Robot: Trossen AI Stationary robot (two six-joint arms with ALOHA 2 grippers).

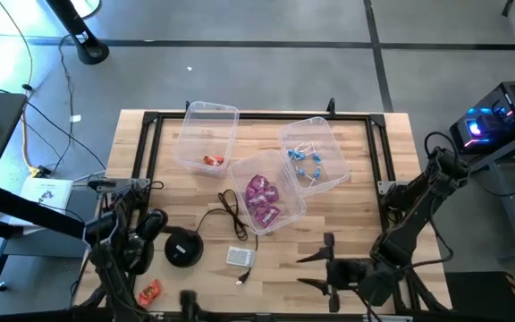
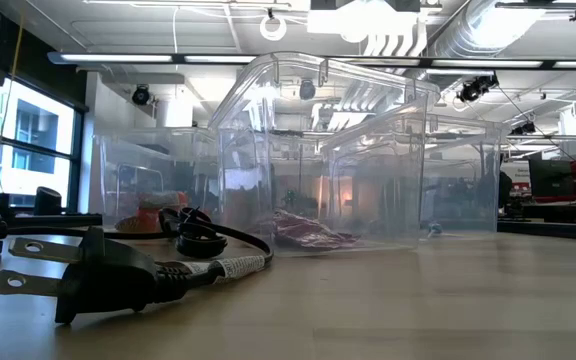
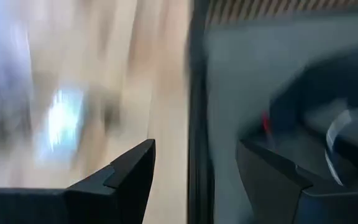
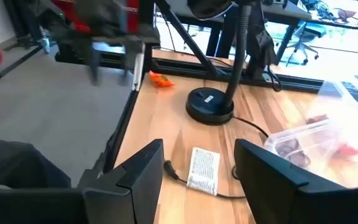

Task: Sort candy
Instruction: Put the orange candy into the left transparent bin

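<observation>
Three clear bins stand on the table. The left bin (image 1: 208, 134) holds orange-red candy (image 1: 213, 161), the middle bin (image 1: 266, 199) purple candy (image 1: 261, 197), and the right bin (image 1: 314, 154) light blue candy (image 1: 307, 165). One orange candy (image 1: 150, 289) lies loose near the table's near-left corner, also in the right wrist view (image 4: 160, 79). My left gripper (image 3: 194, 149) is open over the table's near-left edge, close to that candy, touching nothing. My right gripper (image 1: 309, 271) is open above the near edge, its fingers pointing toward the table's left.
A white rectangular label on a black cable (image 1: 229, 215) lies near the table's middle. A black round base (image 1: 184, 248) stands left of it. A black plug (image 2: 78, 270) lies close to the low camera. Bare wood shows near the right edge (image 1: 365, 215).
</observation>
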